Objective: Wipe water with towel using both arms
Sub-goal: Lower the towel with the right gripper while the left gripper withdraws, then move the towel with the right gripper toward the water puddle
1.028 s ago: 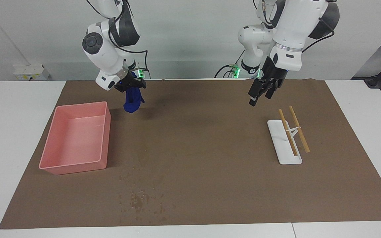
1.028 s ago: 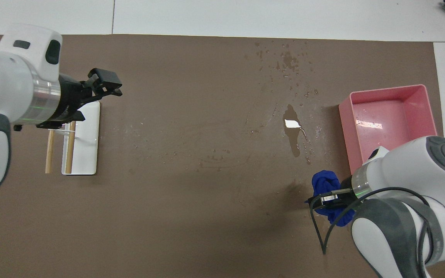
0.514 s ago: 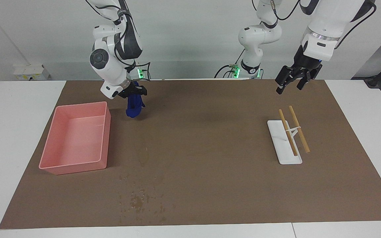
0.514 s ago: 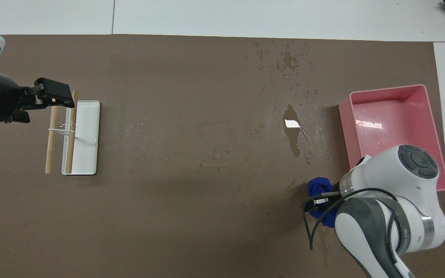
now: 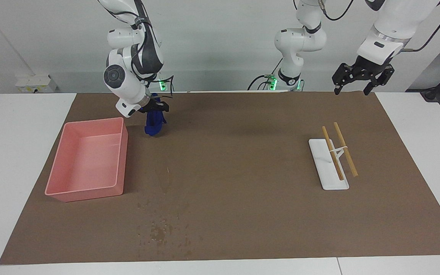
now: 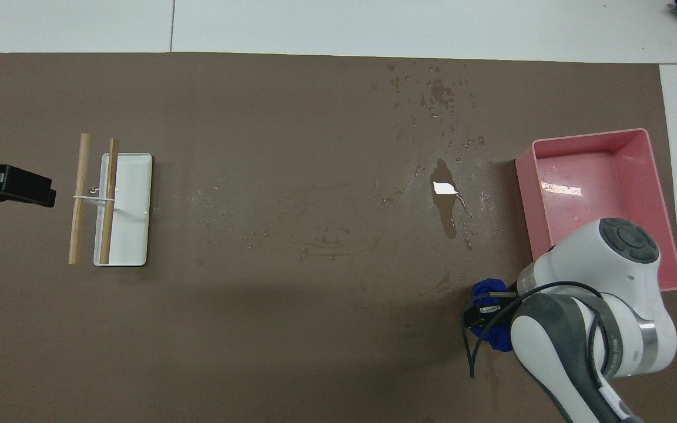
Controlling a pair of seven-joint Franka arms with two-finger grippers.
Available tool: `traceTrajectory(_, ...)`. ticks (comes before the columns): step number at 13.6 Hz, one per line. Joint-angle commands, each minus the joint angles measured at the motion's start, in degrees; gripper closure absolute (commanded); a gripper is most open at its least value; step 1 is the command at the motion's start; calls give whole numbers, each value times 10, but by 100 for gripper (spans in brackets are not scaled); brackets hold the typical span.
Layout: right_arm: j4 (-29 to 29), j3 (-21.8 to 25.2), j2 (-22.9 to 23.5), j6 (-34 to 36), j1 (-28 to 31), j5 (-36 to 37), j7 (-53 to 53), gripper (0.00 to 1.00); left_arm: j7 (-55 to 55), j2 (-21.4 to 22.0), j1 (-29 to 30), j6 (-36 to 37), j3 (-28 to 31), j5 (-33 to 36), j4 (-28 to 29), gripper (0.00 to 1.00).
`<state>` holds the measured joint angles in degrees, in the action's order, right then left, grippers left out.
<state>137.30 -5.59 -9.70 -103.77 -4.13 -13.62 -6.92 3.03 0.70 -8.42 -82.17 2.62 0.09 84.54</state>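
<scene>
The navy towel (image 5: 154, 124) hangs bunched from my right gripper (image 5: 152, 108), which is shut on its top. It dangles beside the pink tray's corner nearest the robots, its lower end at or just above the brown mat. In the overhead view the right arm covers most of the towel (image 6: 484, 290) and the right gripper (image 6: 487, 308). The water shows as droplets (image 5: 162, 229) far from the robots and as a glossy puddle (image 6: 445, 200) nearer the tray. My left gripper (image 5: 351, 90) hangs high and open, holding nothing, over the mat at the left arm's end; its tip (image 6: 36, 189) shows beside the rack.
A pink tray (image 5: 86, 195) (image 6: 585, 136) stands on the mat at the right arm's end. A white rack with two wooden sticks (image 5: 332, 168) lies toward the left arm's end (image 6: 130, 205). Thin wet smears cross the mat's middle (image 6: 338, 241).
The left arm has lifted and swung from over the rack out toward its own end of the table. The right gripper has drawn the towel a little closer to the robots and lower.
</scene>
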Motion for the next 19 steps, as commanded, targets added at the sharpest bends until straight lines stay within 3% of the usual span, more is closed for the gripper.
traceTrajectory(1,5,-6,-23,58,25,10,-11,100,29,-2,23,21,-34,9,-15,0)
traceTrajectory(3,5,-6,-27,88,43,10,-6,100,29,0,44,18,-59,8,-14,0)
traceTrajectory(6,6,-6,-26,78,55,1,1,100,31,1,67,18,-71,7,-12,0)
traceTrajectory(10,45,-7,-21,-9,44,-25,-4,100,29,16,67,7,-69,6,5,0)
traceTrajectory(15,56,-6,-21,-31,27,-26,-6,100,25,23,60,13,-69,7,19,0)
traceTrajectory(19,62,-7,2,-92,8,-49,-9,100,24,30,67,9,-69,7,32,0)
